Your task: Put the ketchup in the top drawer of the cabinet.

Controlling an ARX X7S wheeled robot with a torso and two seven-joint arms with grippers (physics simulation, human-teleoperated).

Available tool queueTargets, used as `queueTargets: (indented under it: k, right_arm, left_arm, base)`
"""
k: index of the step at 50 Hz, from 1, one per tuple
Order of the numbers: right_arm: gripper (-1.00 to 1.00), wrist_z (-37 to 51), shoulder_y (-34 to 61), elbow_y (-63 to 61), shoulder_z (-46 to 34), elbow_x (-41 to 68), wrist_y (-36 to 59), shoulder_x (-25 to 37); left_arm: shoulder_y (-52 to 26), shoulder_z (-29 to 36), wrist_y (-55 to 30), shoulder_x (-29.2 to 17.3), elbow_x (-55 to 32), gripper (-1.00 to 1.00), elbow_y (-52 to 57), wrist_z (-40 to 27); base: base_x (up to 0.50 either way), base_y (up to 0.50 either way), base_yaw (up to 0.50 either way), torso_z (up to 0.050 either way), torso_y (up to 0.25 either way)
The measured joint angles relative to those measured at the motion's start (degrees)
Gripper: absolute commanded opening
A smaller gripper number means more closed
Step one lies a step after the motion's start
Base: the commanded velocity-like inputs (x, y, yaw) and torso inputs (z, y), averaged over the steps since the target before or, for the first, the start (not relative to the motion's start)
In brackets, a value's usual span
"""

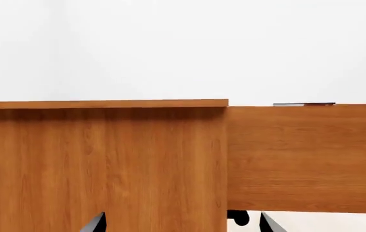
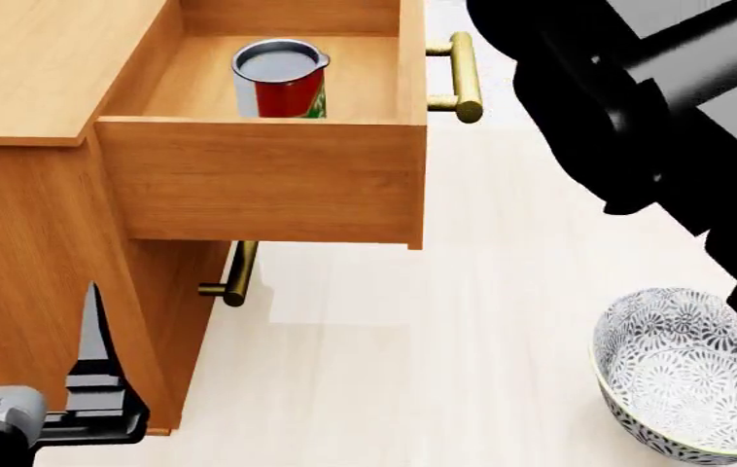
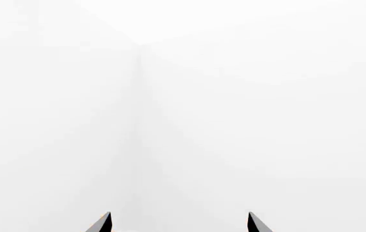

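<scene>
The ketchup (image 2: 280,80), a small can with a silver lid and red label, stands upright inside the open top drawer (image 2: 264,180) of the honey-brown cabinet (image 2: 25,243). The drawer's brass handle (image 2: 462,78) points right. In the left wrist view the cabinet (image 1: 99,164) and the drawer's side (image 1: 305,154) fill about the lower half of the picture, and the can's lid edge (image 1: 304,104) just shows above the drawer wall. My left gripper (image 1: 183,224) is open and empty, low beside the cabinet; one finger (image 2: 93,331) shows in the head view. My right gripper (image 3: 179,223) is open and empty, facing white walls.
A grey-patterned bowl (image 2: 690,375) sits on the pale floor at the lower right. The lower drawer's brass handle (image 2: 232,277) sticks out below the open drawer. My black right arm (image 2: 654,97) fills the upper right of the head view.
</scene>
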Motion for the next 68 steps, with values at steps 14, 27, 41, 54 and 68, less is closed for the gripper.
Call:
queueTargets:
  k: [14, 27, 41, 54, 68]
  right_arm:
    - [1.00, 8.94, 0.01, -17.09, -0.63, -4.46, -4.48, 9.94]
    - [1.00, 16.95, -1.02, -32.06, -1.25, -10.27, -8.22, 18.83]
    - [1.00, 25.13, -3.84, -45.86, -2.20, -17.30, -11.65, 27.43]
    - [1.00, 32.96, -5.99, -55.45, -3.08, -24.75, -12.73, 33.10]
    - [1.00, 39.60, -7.90, -62.98, -3.81, -31.75, -12.58, 37.38]
  left_arm:
    - [0.23, 0.42, -0.50, -0.43, 0.39, 1.00, 1.89, -0.63]
    - [0.72, 0.58, -1.16, -0.93, 0.39, 1.00, 4.01, -1.23]
    - [1.75, 0.73, -1.29, -1.53, 0.41, 1.00, 6.11, -1.77]
    - [2.89, 0.49, -1.46, -2.25, 0.03, 1.00, 8.39, -2.27]
    - [4.22, 0.30, -1.50, -3.06, -0.15, 1.00, 10.99, -2.85]
  base:
    - [0.00, 0.00, 0.00, 0.000, 0.000]
    - [0.00, 0.00, 0.00, 0.000, 0.000]
    - [0.00, 0.00, 0.00, 0.000, 0.000]
    - [0.00, 0.00, 0.00, 0.000, 0.000]
    - [0.00, 0.00, 0.00, 0.000, 0.000]
